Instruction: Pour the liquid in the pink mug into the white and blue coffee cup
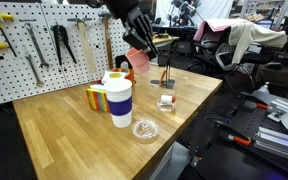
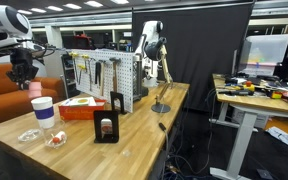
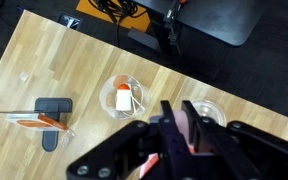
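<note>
My gripper [image 1: 137, 45] is shut on the pink mug [image 1: 138, 62] and holds it in the air, just above and beside the white and blue coffee cup [image 1: 119, 98]. The tall cup stands upright on the wooden table with its top open. In an exterior view the mug [image 2: 35, 90] hangs under the gripper [image 2: 24, 72], right over the cup [image 2: 44, 112]. In the wrist view the fingers [image 3: 177, 105] clamp the pink mug [image 3: 180, 122]; the tall cup is hidden there. I cannot see any liquid.
A striped box [image 1: 97, 98] stands against the tall cup. A clear glass dish [image 1: 145, 129] lies near the front edge. A second dish holding a small bottle [image 3: 125, 99] and a black stand [image 1: 168, 76] lie nearby. A pegboard with tools [image 1: 44, 45] is behind.
</note>
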